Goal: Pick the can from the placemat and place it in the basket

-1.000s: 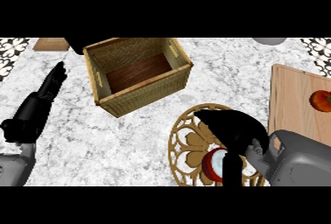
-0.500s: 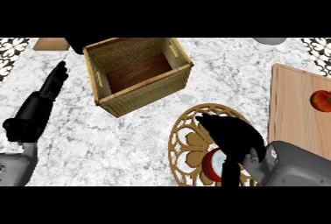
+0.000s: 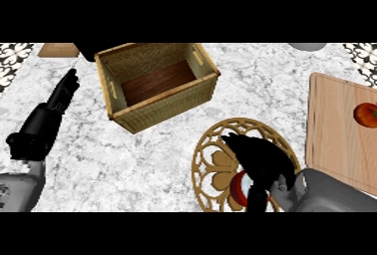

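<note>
A red can (image 3: pixel 240 187) stands on the round woven placemat (image 3: pixel 215 159) at the lower middle; only a sliver of it shows beside my right hand (image 3: pixel 261 158). That hand lies over the can from the right, its fingers stretched out past it. The wicker basket (image 3: pixel 157 84) with a wooden floor sits at the upper middle, with nothing visible inside it. My left hand (image 3: pixel 54 107) rests open at the left edge, fingers pointing up the counter, well away from basket and can.
A wooden cutting board (image 3: pixel 341 144) lies at the right with a red tomato (image 3: pixel 366 114) on it. A small wooden block (image 3: pixel 57 49) sits at the top left and a grey round object (image 3: pixel 307 46) at the top right. Marble counter lies between basket and placemat.
My right hand has slid down and back over the can and its fingers are still open. The can is more hidden than before. The left hand has barely moved.
</note>
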### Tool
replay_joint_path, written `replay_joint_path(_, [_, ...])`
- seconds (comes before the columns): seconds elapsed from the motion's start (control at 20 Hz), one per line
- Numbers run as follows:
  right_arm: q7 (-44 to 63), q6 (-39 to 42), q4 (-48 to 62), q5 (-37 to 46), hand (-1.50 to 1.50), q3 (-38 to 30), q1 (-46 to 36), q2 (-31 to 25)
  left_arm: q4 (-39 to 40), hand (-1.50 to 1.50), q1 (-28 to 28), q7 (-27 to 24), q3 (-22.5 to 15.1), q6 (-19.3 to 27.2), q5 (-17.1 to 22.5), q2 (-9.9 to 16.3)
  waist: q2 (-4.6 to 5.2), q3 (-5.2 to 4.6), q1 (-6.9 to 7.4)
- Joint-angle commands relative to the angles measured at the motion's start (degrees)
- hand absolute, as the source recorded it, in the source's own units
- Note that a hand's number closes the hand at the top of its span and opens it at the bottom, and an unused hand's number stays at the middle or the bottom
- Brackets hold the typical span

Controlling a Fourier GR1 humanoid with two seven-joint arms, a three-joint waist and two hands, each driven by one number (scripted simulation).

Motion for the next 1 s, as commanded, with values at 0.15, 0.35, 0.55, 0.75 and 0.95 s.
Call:
replay_joint_path(0.15, [4.2, 3.2, 0.2, 5.9, -1.50, -0.6, 5.0, 4.0, -3.7, 0.00, 2.3, 1.0, 1.1, -1.6, -0.9, -0.5, -0.07, 0.01, 0.36])
replay_joint_path(0.35, [3.8, 4.8, 1.0, 6.7, -1.50, -2.9, 7.3, 3.8, -0.3, 0.00, 1.8, -1.1, 2.5, -3.5, -1.1, -0.3, -0.01, 0.00, 0.20])
replay_joint_path(0.55, [2.2, 8.2, 1.8, 6.2, -1.50, -6.6, 7.2, 2.2, 0.3, 0.00, 1.6, -1.6, 1.6, -2.0, -2.9, -2.9, 0.05, -0.01, 0.16])
replay_joint_path(0.75, [2.3, 7.2, 1.7, 11.3, -1.50, -4.7, 11.4, 5.3, -3.3, 0.00, 1.8, 1.6, 3.0, -2.7, -3.1, -2.3, -0.01, 0.01, 0.15])
replay_joint_path(0.95, [-1.0, 9.5, 3.4, 10.3, 1.50, -8.7, 12.4, 5.2, -2.0, 0.00, -1.4, 3.0, 3.9, -3.1, -3.8, -2.7, 0.07, 0.01, 0.07])
